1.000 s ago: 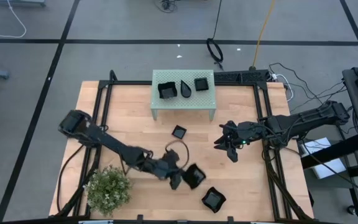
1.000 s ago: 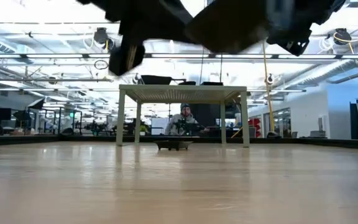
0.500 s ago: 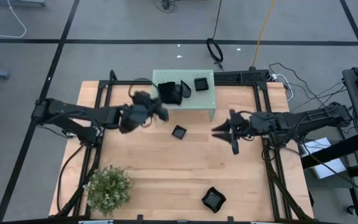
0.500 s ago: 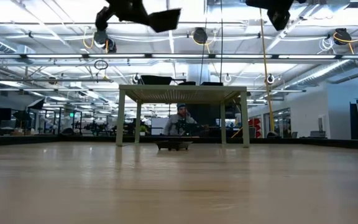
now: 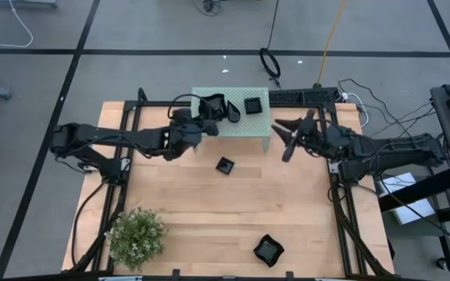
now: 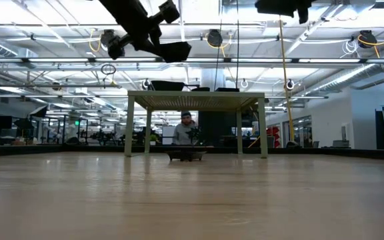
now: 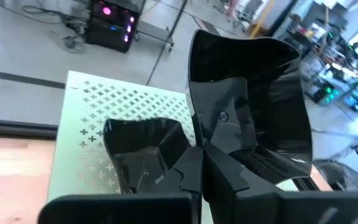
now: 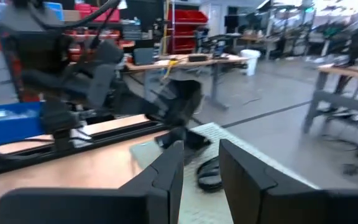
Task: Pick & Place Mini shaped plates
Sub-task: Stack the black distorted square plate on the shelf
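Note:
My left gripper [image 5: 203, 125] is shut on a black wavy-edged mini plate [image 7: 247, 93], held over the left part of the mint-green stand [image 5: 248, 125]. On the stand rest another wavy plate [image 7: 145, 152], a teardrop plate [image 5: 233, 112] and a small square plate [image 5: 253, 104]. One small square plate [image 5: 224, 165] lies on the table in front of the stand. A wavy plate [image 5: 268, 250] lies near the front edge. My right gripper [image 5: 281, 139] hangs open and holds nothing, right of the stand. My left gripper pinches the plate's near edge [image 7: 219, 140] between its two fingers [image 7: 229, 180]. The fingers come almost level from the table's left side. The plate [image 6: 172, 50] is tilted and lifted clear, well above the stand's top [image 6: 195, 100].
A green bushy plant [image 5: 137, 234] stands at the front left corner. A black frame [image 5: 131, 117] runs along the table's left, far and right sides. Bare wood lies between the stand and the front edge.
My left gripper has carried the wavy plate from low near the table's front middle up and toward the far edge, to over the stand, turning from pointing down to nearly level. My right gripper has risen, moved toward the far edge and turned.

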Tool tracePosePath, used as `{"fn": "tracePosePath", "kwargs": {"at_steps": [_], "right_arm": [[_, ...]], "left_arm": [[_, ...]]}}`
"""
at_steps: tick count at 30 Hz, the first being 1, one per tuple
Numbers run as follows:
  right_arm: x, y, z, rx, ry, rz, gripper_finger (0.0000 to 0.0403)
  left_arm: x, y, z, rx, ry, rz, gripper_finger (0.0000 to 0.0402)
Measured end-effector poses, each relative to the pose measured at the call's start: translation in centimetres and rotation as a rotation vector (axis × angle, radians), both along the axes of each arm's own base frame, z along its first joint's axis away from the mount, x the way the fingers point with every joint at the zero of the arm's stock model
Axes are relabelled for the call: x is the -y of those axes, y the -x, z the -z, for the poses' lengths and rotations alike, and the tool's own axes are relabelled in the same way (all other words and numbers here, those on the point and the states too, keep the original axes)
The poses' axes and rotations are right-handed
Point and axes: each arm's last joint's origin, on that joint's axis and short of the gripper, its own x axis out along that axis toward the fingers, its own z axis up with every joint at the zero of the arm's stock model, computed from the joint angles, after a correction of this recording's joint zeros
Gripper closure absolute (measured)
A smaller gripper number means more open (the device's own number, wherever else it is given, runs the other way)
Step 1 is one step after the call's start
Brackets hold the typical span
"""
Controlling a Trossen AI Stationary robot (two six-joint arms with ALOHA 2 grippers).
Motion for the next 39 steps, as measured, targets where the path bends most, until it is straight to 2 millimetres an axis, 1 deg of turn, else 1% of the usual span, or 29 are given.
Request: {"fn": "tracePosePath", "kwargs": {"at_steps": [4, 7, 11, 17, 22, 28, 33, 39], "right_arm": [[0.6, 0.3, -0.3, -0.014, 0.062, 0.046, 0.0314], [0.9, 0.7, -0.5, -0.034, 0.114, 0.064, 0.0314], [1.3, 1.1, -0.8, -0.034, 0.133, 0.089, 0.0314], [1.6, 1.4, -0.9, -0.026, 0.137, 0.104, 0.0314], [1.5, 1.4, -0.9, -0.056, 0.182, 0.101, 0.0314], [1.5, 1.4, -0.9, -0.067, 0.199, 0.100, 0.0314], [1.5, 1.4, -0.9, -0.068, 0.199, 0.100, 0.0314], [1.5, 1.4, -0.9, -0.068, 0.199, 0.100, 0.0314]], "left_arm": [[-0.2, 0.1, 0.0, 0.000, -0.013, -0.037, 0.0387], [-0.2, 0.1, 0.1, 0.002, -0.010, -0.039, 0.0396], [-0.1, 0.1, 0.2, 0.047, 0.044, -0.031, 0.0393], [-0.4, 1.0, 1.5, -0.092, 0.078, -0.057, 0.0397], [-1.2, 1.3, 1.7, -0.122, 0.110, -0.046, 0.0388], [-2.2, 1.4, 1.8, -0.154, 0.135, -0.015, 0.0397], [-2.7, 1.5, 1.8, -0.154, 0.145, -0.021, 0.0377], [-3.1, 1.4, 1.9, -0.149, 0.196, 0.025, 0.0362]]}}
